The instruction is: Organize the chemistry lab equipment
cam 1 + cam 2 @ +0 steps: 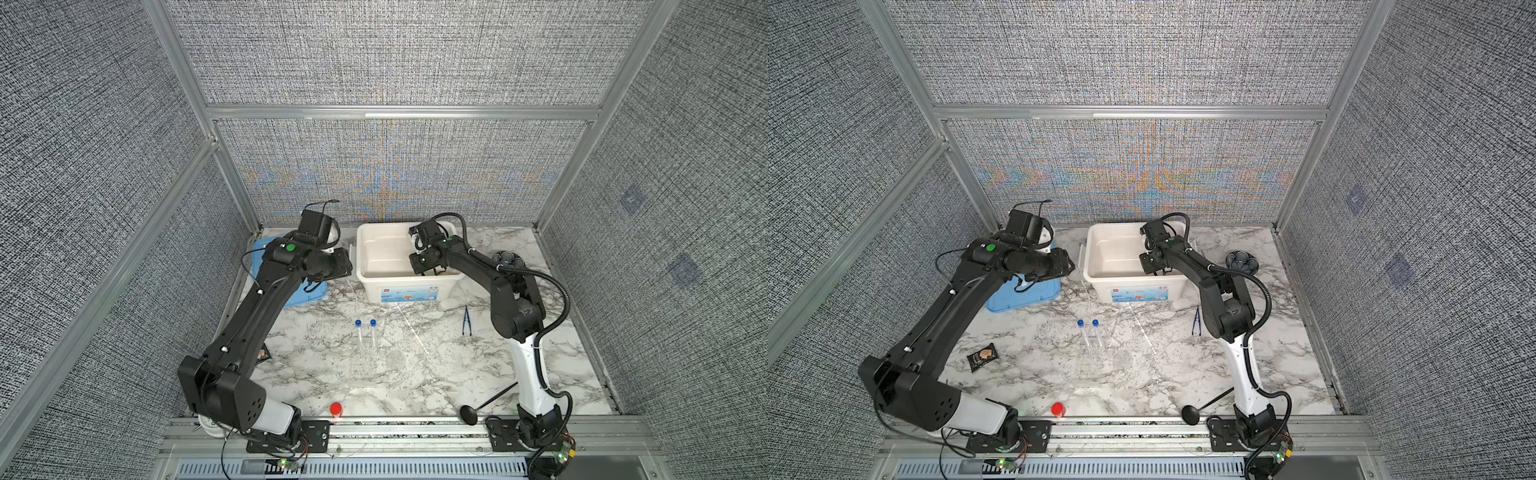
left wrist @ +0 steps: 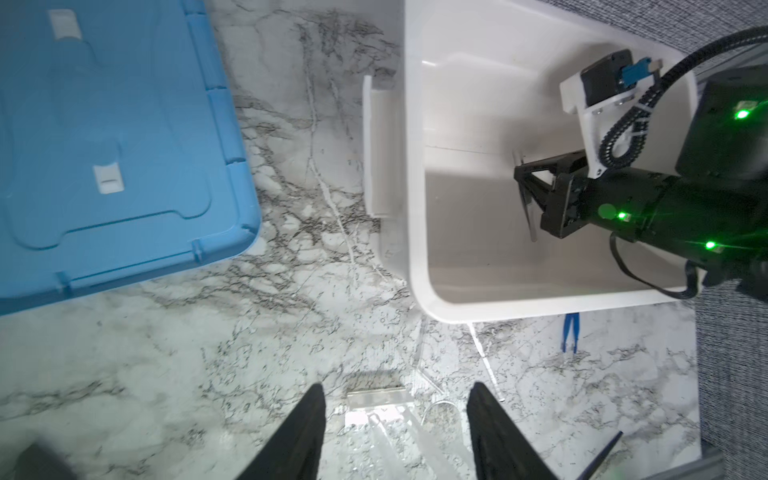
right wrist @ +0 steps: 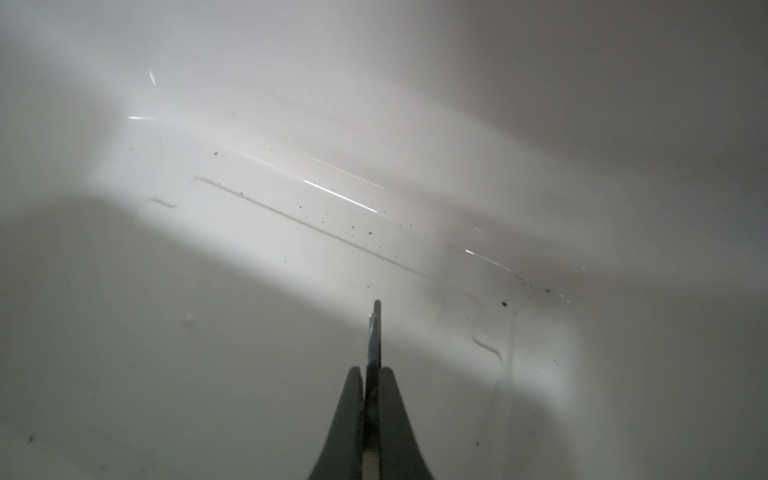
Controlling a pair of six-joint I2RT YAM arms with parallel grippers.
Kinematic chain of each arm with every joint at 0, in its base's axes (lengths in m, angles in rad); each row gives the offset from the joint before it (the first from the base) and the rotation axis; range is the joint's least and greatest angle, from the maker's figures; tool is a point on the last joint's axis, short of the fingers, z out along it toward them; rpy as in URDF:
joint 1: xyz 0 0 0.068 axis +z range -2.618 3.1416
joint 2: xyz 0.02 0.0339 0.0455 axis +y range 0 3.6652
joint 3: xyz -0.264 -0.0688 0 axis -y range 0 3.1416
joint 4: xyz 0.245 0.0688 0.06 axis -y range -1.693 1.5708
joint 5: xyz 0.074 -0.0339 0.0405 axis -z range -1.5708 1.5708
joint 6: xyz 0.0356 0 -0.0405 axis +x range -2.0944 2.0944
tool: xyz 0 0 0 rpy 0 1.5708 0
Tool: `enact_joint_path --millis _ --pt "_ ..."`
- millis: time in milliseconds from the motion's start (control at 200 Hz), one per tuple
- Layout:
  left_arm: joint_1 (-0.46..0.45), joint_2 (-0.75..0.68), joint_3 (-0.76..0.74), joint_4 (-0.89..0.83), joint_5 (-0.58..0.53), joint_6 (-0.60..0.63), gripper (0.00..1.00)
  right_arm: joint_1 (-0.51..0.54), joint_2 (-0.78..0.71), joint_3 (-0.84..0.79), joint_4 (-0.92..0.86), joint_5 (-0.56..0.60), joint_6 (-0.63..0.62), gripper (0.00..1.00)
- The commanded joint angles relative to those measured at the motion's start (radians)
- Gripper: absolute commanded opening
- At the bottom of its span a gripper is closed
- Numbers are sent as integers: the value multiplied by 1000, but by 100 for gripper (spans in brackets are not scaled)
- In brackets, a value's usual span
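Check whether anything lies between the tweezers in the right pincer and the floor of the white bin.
Nothing visible does. The right pincer, shut on the silver tweezers, is inside the white bin. The right wrist view shows the floor ahead of the tips bare apart from a few dark specks.

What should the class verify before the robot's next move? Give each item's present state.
1. Grip: right end effector shut on tweezers, ok.
2. Placement: tweezers inside bin, ok.
3. Contact: tweezers touching bin floor, cannot tell.
4. Access: lid off, beside bin, ok.
5. Other arm: left end effector open, empty, outside bin, ok.
6. Remaining: tubes and forceps stowed, not ok; both on table.
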Motion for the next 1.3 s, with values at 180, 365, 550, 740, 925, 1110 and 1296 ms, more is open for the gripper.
enact_joint_path --millis 180,365,550,740,925,1110,1296 --pt "9 -192 -72 8 -132 -26 59 5 11 59 -64 42 24 19" --pt "9 -276 -52 17 -163 -12 63 10 -48 101 -75 29 32 29" --pt "10 -342 -79 64 -185 23 69 30 -206 116 -76 -60 17 30" --pt "10 -382 -155 99 -237 9 70 80 -444 9 -81 -43 -37 32" --pt "12 -394 -238 160 -260 -2 70 163 -676 -240 -78 -35 -55 32" --pt "20 -389 -290 202 -266 -13 71 296 -769 -413 -167 18 23 32" --pt "38 -377 -337 207 -260 -35 73 384 -812 -557 -252 115 233 35"
